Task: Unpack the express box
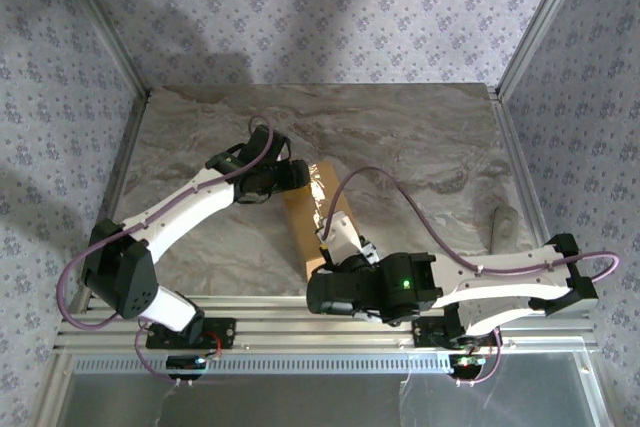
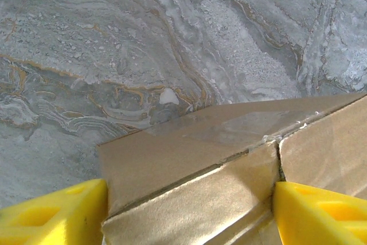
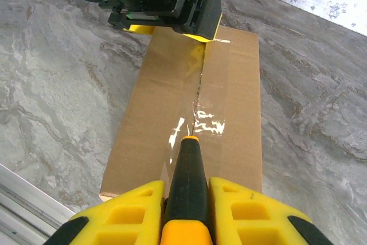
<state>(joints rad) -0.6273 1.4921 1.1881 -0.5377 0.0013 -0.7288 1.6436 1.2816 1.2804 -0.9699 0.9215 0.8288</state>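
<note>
The express box [image 1: 303, 219] is a brown carton lying on the marble table, its top flaps closed and clear tape along the seam [image 3: 199, 93]. My left gripper [image 1: 290, 175] is at the box's far end. Its yellow fingers [image 2: 54, 213] press on either side of one top flap [image 2: 189, 193], one at the outer edge and the other at the seam. My right gripper [image 3: 186, 186] is shut on a black-and-yellow utility knife [image 3: 189, 162] over the near half of the box. The knife tip touches the taped seam, where the tape looks torn and shiny.
A pale oblong object [image 1: 505, 223] lies near the table's right edge. Aluminium rails [image 1: 250, 312] run along the near edge by the arm bases. Patterned wall panels enclose the marble table [image 1: 430, 147] at the back and sides.
</note>
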